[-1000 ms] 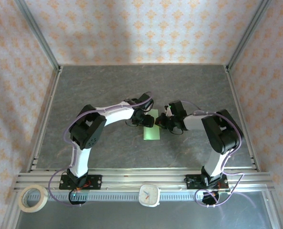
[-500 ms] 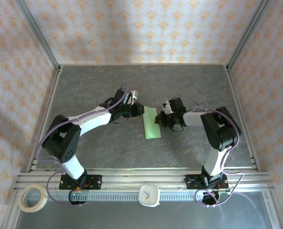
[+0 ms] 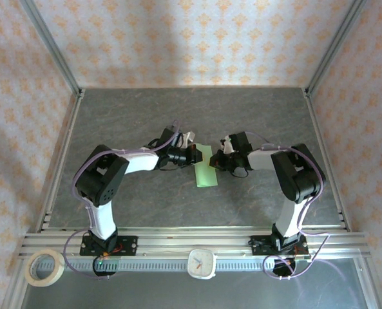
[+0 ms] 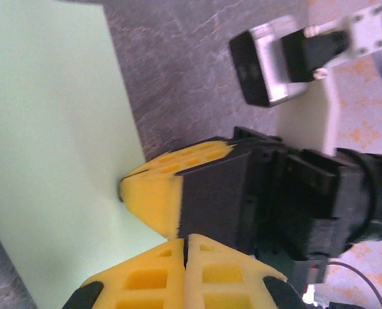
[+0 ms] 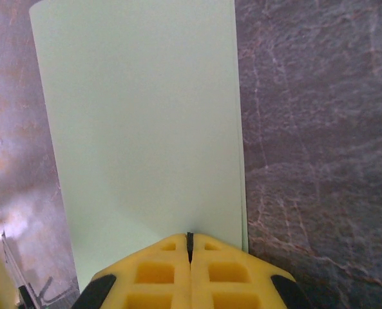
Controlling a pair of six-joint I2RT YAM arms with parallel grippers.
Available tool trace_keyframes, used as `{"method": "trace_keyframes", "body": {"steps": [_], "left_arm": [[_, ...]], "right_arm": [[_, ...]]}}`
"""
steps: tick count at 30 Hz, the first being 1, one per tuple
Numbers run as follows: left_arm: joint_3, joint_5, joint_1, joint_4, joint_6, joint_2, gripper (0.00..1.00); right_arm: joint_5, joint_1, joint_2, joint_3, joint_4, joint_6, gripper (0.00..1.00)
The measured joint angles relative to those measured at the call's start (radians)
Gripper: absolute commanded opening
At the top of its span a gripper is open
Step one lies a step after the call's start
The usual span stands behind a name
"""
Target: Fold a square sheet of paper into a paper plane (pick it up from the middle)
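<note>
Square sheet of paper (image 3: 205,168), folded to a narrow pale green rectangle, lies mid-tabletop (image 3: 145,116) between two closed claws.

The left claw (image 3: 195,154) hovers above the sheet near its far left corner, yellow pads shut together. The right claw (image 3: 216,162), likewise shut, touches the opposite long edge with its tips. Whether the right claw pinches a layer cannot be told. The step in hand looks like setting the crease. It would go best with one claw pinning the paper flat while the other runs along the fold in a light, steady stroke. Keeping the edges aligned should stop the thin layers buckling or skidding on the smooth surface.
</note>
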Motion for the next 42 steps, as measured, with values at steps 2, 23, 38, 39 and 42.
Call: {"method": "trace_keyframes", "body": {"steps": [2, 23, 38, 39, 42], "left_arm": [[0.008, -0.001, -0.004, -0.007, 0.008, 0.020, 0.00], [-0.007, -0.063, -0.010, -0.086, 0.136, 0.082, 0.00], [0.013, -0.021, 0.031, -0.124, 0.122, 0.042, 0.00], [0.015, -0.021, 0.031, -0.124, 0.122, 0.045, 0.00], [0.017, -0.025, 0.035, -0.130, 0.122, 0.066, 0.00]], "right_arm": [[0.000, 0.000, 0.000, 0.000, 0.000, 0.000, 0.00], [-0.003, -0.002, 0.000, -0.015, 0.027, 0.011, 0.00], [-0.002, -0.002, -0.001, -0.015, 0.027, 0.015, 0.00], [-0.003, -0.002, -0.001, -0.015, 0.028, 0.015, 0.00], [-0.003, -0.003, 0.000, -0.015, 0.028, 0.019, 0.00]]}}
